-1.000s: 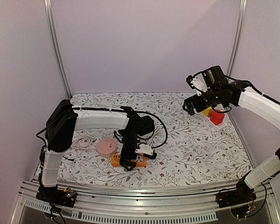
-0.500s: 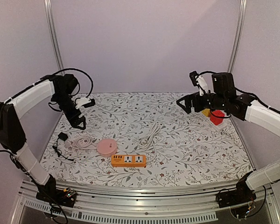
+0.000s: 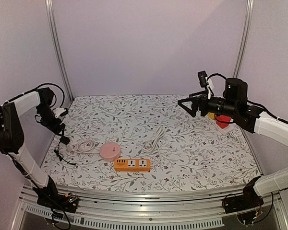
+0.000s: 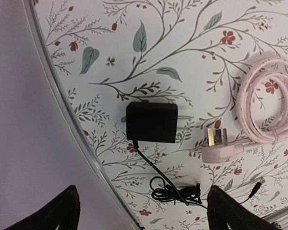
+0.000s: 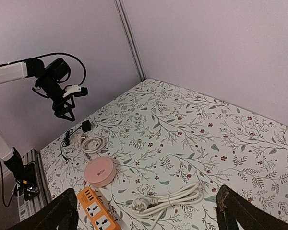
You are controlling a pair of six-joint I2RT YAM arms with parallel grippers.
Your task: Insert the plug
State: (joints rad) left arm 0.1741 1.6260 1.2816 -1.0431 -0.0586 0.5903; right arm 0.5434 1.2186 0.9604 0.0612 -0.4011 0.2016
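plug [image 4: 220, 147] just beside black adapter [image 4: 151, 122]; orange power strip [image 3: 132, 165] markings illegible

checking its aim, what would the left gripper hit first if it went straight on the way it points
Probably the black adapter, which lies nearly centred ahead of the open left gripper; depth is unclear.

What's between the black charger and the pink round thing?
In the top view, a coiled pale cable lies between the black charger and pink disc.
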